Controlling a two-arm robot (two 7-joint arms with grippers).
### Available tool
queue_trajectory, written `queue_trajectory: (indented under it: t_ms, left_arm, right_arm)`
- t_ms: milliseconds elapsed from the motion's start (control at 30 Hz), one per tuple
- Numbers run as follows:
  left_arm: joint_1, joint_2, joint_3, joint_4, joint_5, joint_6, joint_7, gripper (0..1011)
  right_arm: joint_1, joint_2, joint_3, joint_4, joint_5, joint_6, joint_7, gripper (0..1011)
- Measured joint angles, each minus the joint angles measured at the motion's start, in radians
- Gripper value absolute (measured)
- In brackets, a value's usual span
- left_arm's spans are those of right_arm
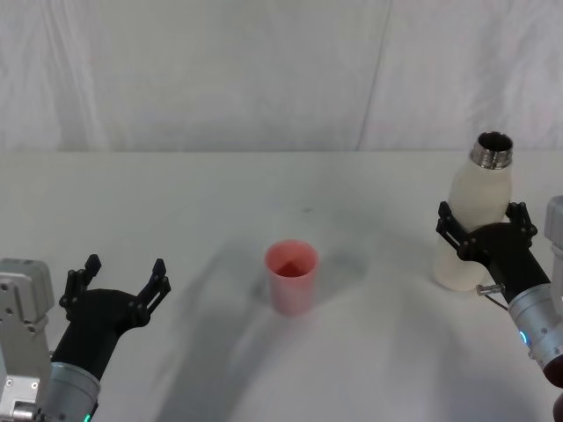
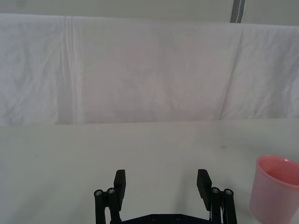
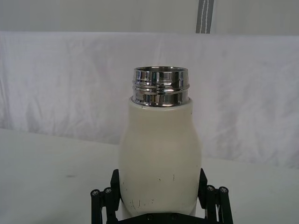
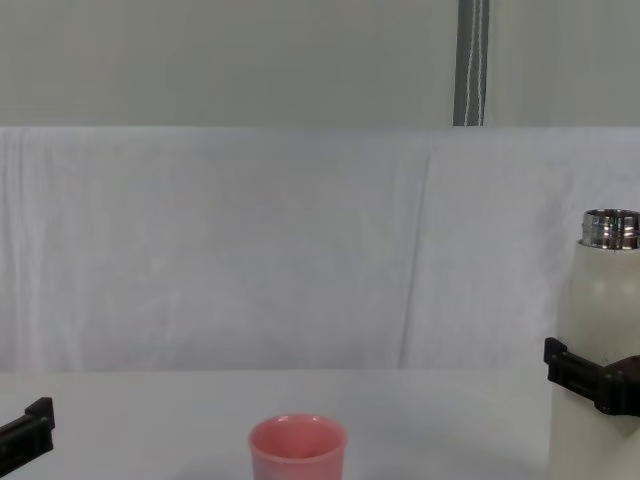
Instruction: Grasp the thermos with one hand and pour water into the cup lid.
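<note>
- The thermos [image 1: 473, 215] stands upright at the right of the table [image 1: 220, 202], its steel neck open and uncapped.
- The right gripper [image 1: 485, 227] has its fingers on either side of the cream body, about mid-height, pressed against the wall; I judge the grasp made or very nearly so.
- The step in hand looks like securing and lifting. A firm, level squeeze below the shoulder should keep the smooth bottle from slipping as it tilts.
- The cup lid [image 1: 291, 276] sits upright near the table's middle, well apart to the left of the thermos, so the bottle needs carrying leftward before tipping slowly over the rim.
- The left gripper [image 1: 121, 284] hovers near the left edge, fingers spread wide and holding nothing.
</note>
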Motion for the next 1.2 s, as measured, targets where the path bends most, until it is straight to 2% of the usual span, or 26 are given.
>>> queue_trajectory:
  t_ms: [1200]
  left_arm:
    - [0.0,0.0,0.0,0.0,0.0,0.0,0.0,1001]
  right_arm:
    - [0.002,-0.001,-0.003,0.006,0.0,0.003,-0.009,951]
